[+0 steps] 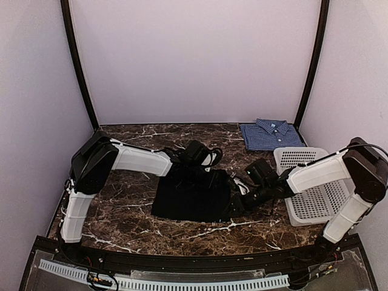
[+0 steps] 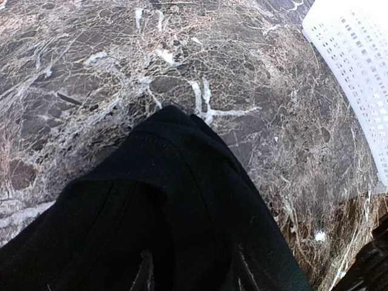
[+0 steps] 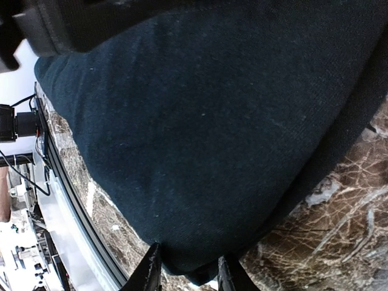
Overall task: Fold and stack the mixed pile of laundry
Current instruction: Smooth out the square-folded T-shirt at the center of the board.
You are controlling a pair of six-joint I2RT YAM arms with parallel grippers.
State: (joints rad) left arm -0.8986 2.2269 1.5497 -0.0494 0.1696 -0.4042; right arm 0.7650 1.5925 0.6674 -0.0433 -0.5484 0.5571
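Dark veined marble table, pale lilac walls. The right gripper is part open at the black garment's edge. The left gripper is over the cloth, its grip impossible to tell. The checked shirt lies folded at the back, beside the basket.

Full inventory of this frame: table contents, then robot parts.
black garment: 1, black, table centre, between both grippers
checked shirt: 1, blue-and-white, folded, far right corner
basket: 1, white perforated, right side, near the shirt
table: 1, dark veined marble, under everything
left arm: 1, white, left side
right arm: 1, white, right side
left gripper: 1, black, garment's far edge, over the cloth
right gripper: 1, black, part open at garment's right edge
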